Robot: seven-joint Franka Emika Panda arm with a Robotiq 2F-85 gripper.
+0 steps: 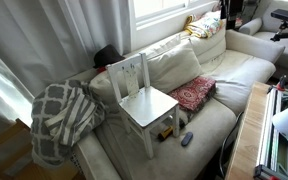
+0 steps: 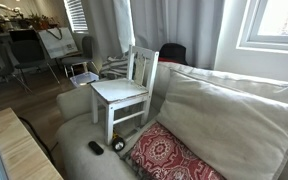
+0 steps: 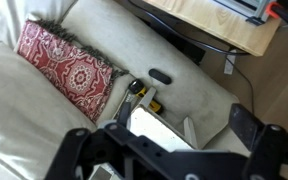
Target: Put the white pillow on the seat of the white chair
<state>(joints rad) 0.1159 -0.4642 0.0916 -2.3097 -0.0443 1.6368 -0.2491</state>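
Fingers: the fingers (image 3: 76,152) were seen spread wide in the wrist view, with nothing pinched between them. They were not made out in either exterior view.
White pillow: the white pillow (image 1: 174,62) was found leaning against the back of the sofa (image 1: 212,124), behind and beside the chair, untouched.
White chair: the white chair (image 1: 144,102) was found upright on the sofa seat, its own seat bare.
Relation: the fingers were judged to hang over the chair's end of the sofa. The pillow was judged to lie past the red patterned cushion (image 3: 69,65), toward the sofa back and well apart from the fingers.
Axis: the pillow's longer edge was seen to run along the sofa back, its face tilted.
Count: one white pillow, one white chair, one red patterned cushion, one lattice blanket (image 1: 62,115) and one remote (image 1: 187,139) were counted.
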